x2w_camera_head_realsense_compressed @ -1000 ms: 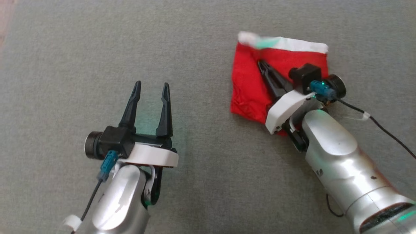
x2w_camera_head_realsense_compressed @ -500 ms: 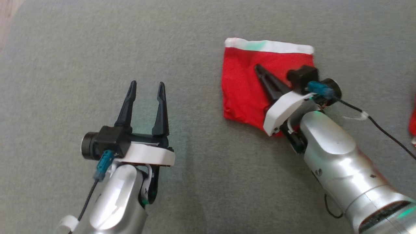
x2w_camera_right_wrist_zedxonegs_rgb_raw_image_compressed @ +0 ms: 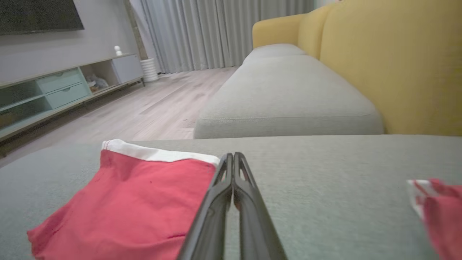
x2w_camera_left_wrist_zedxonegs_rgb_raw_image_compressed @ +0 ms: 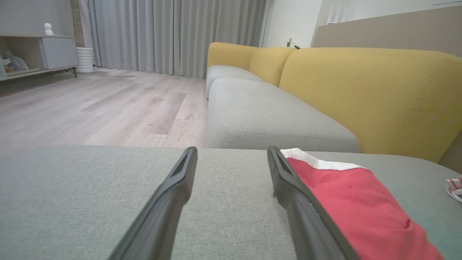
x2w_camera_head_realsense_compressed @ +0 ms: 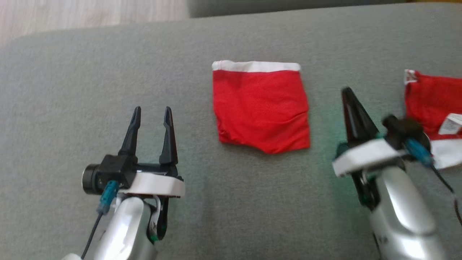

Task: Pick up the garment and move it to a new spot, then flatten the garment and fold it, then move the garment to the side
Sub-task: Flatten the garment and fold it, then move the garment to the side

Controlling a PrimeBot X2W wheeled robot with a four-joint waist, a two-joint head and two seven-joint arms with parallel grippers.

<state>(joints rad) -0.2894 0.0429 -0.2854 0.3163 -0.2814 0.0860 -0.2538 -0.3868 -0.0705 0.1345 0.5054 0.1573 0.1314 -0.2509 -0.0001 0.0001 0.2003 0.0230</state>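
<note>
Two silver arms reach out over a broad grey fabric sofa seat (x2w_camera_head_realsense_compressed: 72, 72), with a strip of pale wooden floor (x2w_camera_head_realsense_compressed: 90, 12) beyond its far left corner. On the near left, the left arm (x2w_camera_head_realsense_compressed: 126, 231) holds its left jaws apart. The two long dark fingers (x2w_camera_head_realsense_compressed: 130, 133) point away toward the far side with an open gap between them and nothing in it. A small black camera (x2w_camera_head_realsense_compressed: 108, 173) sits on that wrist. From the left wrist, the fingers (x2w_camera_left_wrist_zedxonegs_rgb_raw_image_compressed: 169, 202) hang just over bare grey cloth.

Well to their right, about mid-seat, lies the folded red fabric garment (x2w_camera_head_realsense_compressed: 261, 108), a rough square. Its white waistband runs along the far edge and its near edge is a little rumpled. It rests flat on the seat with neither arm touching it, and it also shows in both wrist views (x2w_camera_left_wrist_zedxonegs_rgb_raw_image_compressed: 353, 202) (x2w_camera_right_wrist_zedxonegs_rgb_raw_image_compressed: 137, 202).

Near the garment's right side, the right arm (x2w_camera_head_realsense_compressed: 400, 216) has its right jaws pressed together. Their dark fingers (x2w_camera_head_realsense_compressed: 355, 115) make one narrow spike, seen from the right wrist (x2w_camera_right_wrist_zedxonegs_rgb_raw_image_compressed: 216, 202) as closed on nothing. I cannot tell whether the tips touch the seat.

At the far right lies a second red cloth (x2w_camera_head_realsense_compressed: 433, 104) with a white label (x2w_camera_head_realsense_compressed: 453, 123). Yellow sofa backrests (x2w_camera_right_wrist_zedxonegs_rgb_raw_image_compressed: 397, 65) rise behind.
</note>
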